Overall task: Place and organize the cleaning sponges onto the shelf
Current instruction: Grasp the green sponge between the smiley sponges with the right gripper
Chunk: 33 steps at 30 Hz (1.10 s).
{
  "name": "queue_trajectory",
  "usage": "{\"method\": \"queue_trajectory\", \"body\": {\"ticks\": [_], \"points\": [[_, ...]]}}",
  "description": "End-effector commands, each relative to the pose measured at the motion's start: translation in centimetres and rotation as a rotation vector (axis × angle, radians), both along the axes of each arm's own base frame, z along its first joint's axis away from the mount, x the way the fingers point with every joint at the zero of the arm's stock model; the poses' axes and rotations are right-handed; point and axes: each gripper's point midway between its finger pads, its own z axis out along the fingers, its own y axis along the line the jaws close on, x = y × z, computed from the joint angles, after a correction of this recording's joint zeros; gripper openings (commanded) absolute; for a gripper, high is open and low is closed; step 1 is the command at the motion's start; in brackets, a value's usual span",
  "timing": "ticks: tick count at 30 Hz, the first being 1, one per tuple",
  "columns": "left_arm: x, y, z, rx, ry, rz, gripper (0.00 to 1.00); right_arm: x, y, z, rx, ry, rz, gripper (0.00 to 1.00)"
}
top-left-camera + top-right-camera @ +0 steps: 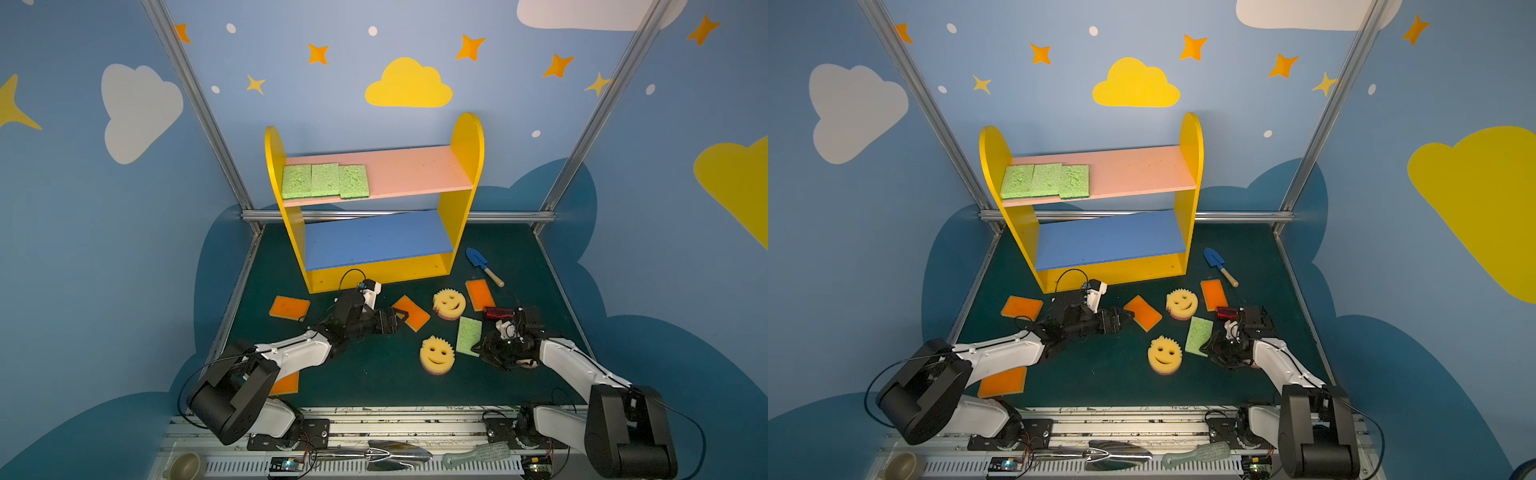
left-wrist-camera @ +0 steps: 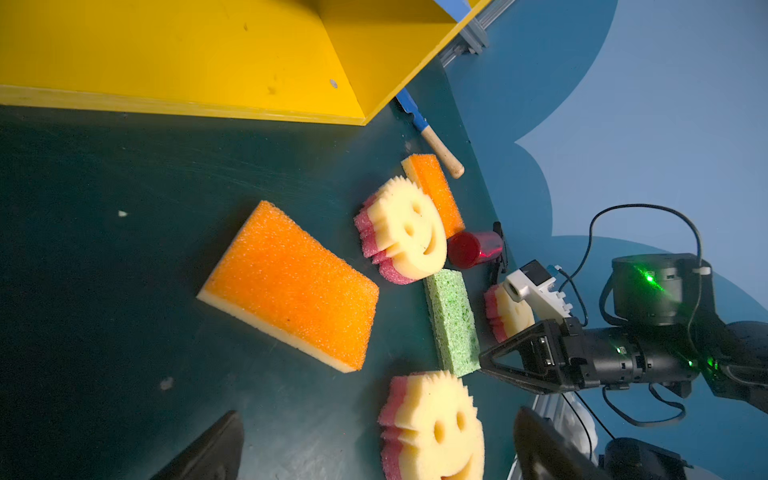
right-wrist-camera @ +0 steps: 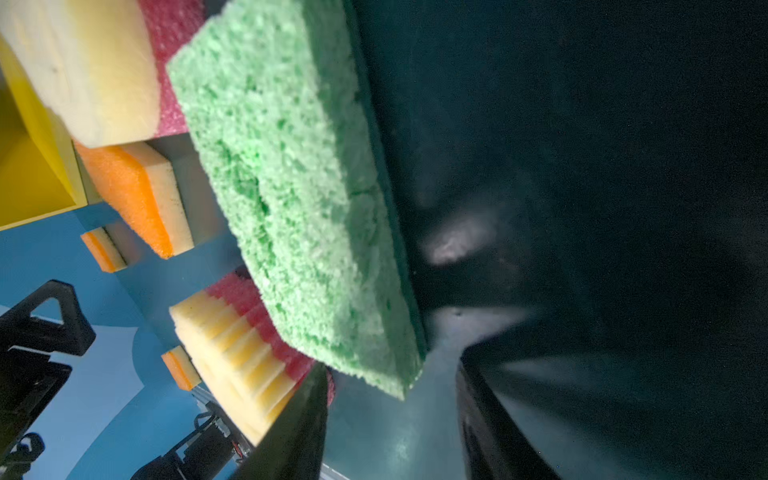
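- Status: three green sponges point(image 1: 325, 180) lie on the shelf point(image 1: 467, 137). Eight sponges are on the table point(image 1: 374, 386), so I judge the task under a third done.
- Shelf: the three sit side by side, touching, at the left end of the pink board point(image 1: 415, 170). The rest of that board and the whole blue board point(image 1: 374, 239) are bare.
- Table, left: one orange sponge point(image 1: 289, 307) lies free. Another point(image 1: 286, 383) lies partly under my left arm.
- Left gripper point(image 1: 394, 321): jaws wide apart, holding nothing, tips at the middle orange sponge point(image 1: 412, 312).
- Table, centre: two smiley sponges point(image 1: 449, 303) point(image 1: 436, 354), then the fourth orange sponge point(image 1: 480, 294).
- Right gripper point(image 1: 481, 348): jaws apart at the near end of the last green sponge point(image 1: 468, 336), not clamped on it. The third smiley sponge point(image 2: 509, 311) lies beneath my right arm.
- Shovel point(image 1: 482, 266): not a sponge; I judge it should be left in place.
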Motion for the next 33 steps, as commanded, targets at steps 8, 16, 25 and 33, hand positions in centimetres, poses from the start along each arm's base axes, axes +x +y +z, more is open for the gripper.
{"method": "queue_trajectory", "body": {"ticks": [8, 16, 25, 33], "points": [[-0.5, 1.2, -0.6, 0.018, 0.003, 0.04, 0.99, 1.6, 0.1, -1.0, -0.004, 0.025, -0.006, 0.28], [-0.4, 2.3, 1.3, 0.026, -0.046, 0.087, 0.99, 1.8, 0.3, 1.7, 0.003, -0.065, 0.011, 0.0], [-2.0, 1.4, 4.6, -0.035, -0.116, -0.02, 0.87, 2.3, 2.1, 9.1, 0.095, -0.34, 0.118, 0.0], [-3.0, 0.2, 8.1, -0.126, -0.184, -0.095, 0.66, 4.2, 5.5, 15.6, 0.193, -0.614, 0.202, 0.0]]}}
